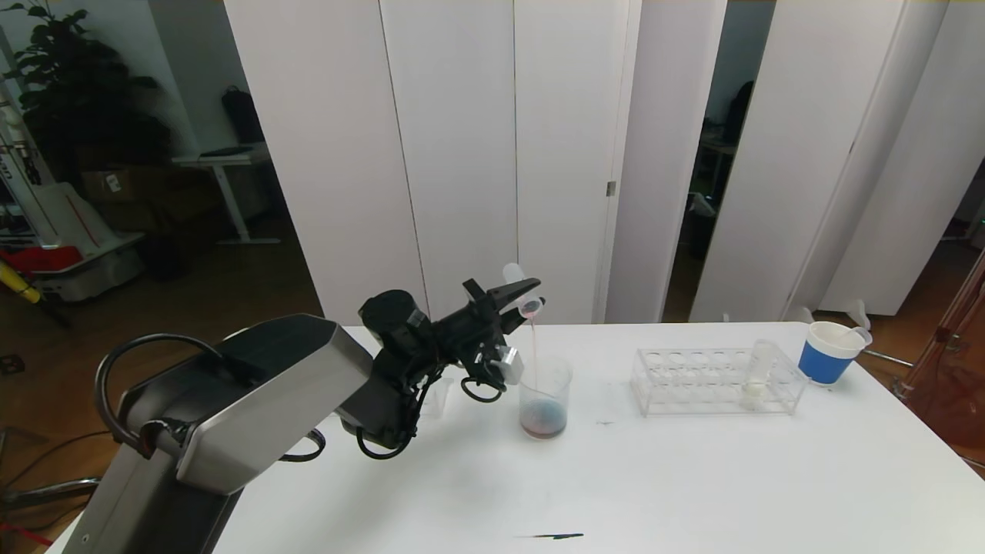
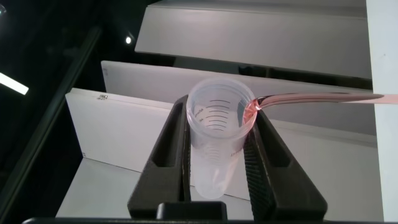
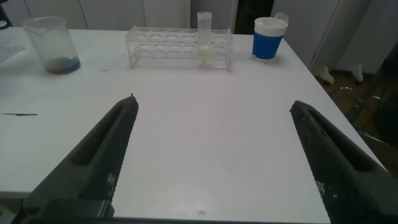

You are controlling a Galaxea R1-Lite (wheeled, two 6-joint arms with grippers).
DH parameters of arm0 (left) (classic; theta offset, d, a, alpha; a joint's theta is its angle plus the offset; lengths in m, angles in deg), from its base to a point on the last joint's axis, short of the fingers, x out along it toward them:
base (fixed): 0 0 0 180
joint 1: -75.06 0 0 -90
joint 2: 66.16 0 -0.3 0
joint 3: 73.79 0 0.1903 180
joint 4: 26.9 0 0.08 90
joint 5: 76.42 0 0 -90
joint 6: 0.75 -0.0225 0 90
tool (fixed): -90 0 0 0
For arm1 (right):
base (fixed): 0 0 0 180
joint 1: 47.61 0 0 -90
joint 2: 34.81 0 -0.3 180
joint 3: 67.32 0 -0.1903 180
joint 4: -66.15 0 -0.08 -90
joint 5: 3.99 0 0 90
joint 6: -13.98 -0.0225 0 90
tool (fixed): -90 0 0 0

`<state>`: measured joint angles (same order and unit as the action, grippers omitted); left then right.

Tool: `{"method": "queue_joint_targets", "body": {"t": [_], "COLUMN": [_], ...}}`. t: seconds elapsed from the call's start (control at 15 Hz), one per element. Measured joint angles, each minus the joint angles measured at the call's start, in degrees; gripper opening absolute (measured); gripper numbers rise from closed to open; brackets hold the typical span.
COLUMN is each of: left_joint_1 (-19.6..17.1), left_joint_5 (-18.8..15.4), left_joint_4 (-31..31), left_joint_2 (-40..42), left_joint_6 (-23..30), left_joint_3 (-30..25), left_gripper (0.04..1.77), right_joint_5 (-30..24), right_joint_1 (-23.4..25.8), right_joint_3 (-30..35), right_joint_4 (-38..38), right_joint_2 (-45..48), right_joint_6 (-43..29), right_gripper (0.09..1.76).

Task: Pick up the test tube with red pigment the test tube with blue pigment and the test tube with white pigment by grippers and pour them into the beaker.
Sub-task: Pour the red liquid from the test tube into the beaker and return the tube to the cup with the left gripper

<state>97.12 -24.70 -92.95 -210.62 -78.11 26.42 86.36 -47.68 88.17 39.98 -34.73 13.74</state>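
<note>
Above the small clear cylindrical beaker (image 1: 545, 398) with the pouring lip, my left gripper (image 1: 522, 297) has its black tapering fingers (image 2: 168, 155) clamped on either side of a slim clear plastic test tube (image 1: 523, 291), which I hold tipped over so its open mouth points down. A thin pinkish-red stream (image 1: 533, 338) runs from the tube's lip straight down into the beaker, where a shallow pool of dark reddish liquid with a bluish patch sits at the bottom. The beaker stands on the white table (image 1: 692, 477), just beside the clear plastic test tube rack (image 1: 716, 381), which lies toward my right. One slim clear tube with cream-white pigment (image 1: 758, 373) stands upright in that rack, near its right end. Beyond the rack, near the table's far right corner, stands a white paper cup with a blue band (image 1: 829, 354). My right gripper (image 3: 211, 155) hangs low over the near part of the table, well apart from the rack, its fingers (image 3: 99, 155) spread wide with nothing between them.
</note>
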Motion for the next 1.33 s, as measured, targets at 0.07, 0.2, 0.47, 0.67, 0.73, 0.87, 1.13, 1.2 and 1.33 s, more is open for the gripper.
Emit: {"method": "queue_joint_targets", "body": {"t": [0.07,0.2,0.47,0.67,0.73,0.87,1.13,1.2,1.33], "left_joint_1": [0.1,0.2,0.3,0.4,0.7,0.9,0.6,0.6,0.5], "left_joint_5": [0.0,0.0,0.0,-0.1,-0.1,0.0,0.9,1.1,2.1], "left_joint_4": [0.0,0.0,0.0,0.0,0.0,0.0,0.0,0.0,0.0], "left_joint_2": [0.2,0.7,1.2,1.2,1.2,1.1,2.5,3.4,5.9], "left_joint_6": [-0.2,-0.8,-1.3,-1.3,-1.4,-1.3,1.5,3.1,4.8], "left_joint_3": [0.0,0.0,0.0,0.1,0.2,0.3,-0.2,-0.6,-3.0], "left_gripper": [0.58,0.58,0.58,0.58,0.58,0.58,0.58,0.58,0.58], "right_joint_5": [0.0,0.0,0.0,0.0,0.0,0.0,0.0,0.0,0.0], "right_joint_1": [0.0,0.0,0.0,0.0,0.0,0.0,0.0,0.0,0.0], "right_joint_3": [0.0,0.0,0.0,0.0,0.0,0.0,0.0,0.0,0.0], "right_joint_4": [0.0,0.0,0.0,0.0,0.0,0.0,0.0,0.0,0.0], "right_joint_2": [0.0,0.0,0.0,0.0,0.0,0.0,0.0,0.0,0.0], "right_joint_6": [0.0,0.0,0.0,0.0,0.0,0.0,0.0,0.0,0.0], "right_gripper": [1.75,1.75,1.75,1.75,1.75,1.75,1.75,1.75,1.75]}}
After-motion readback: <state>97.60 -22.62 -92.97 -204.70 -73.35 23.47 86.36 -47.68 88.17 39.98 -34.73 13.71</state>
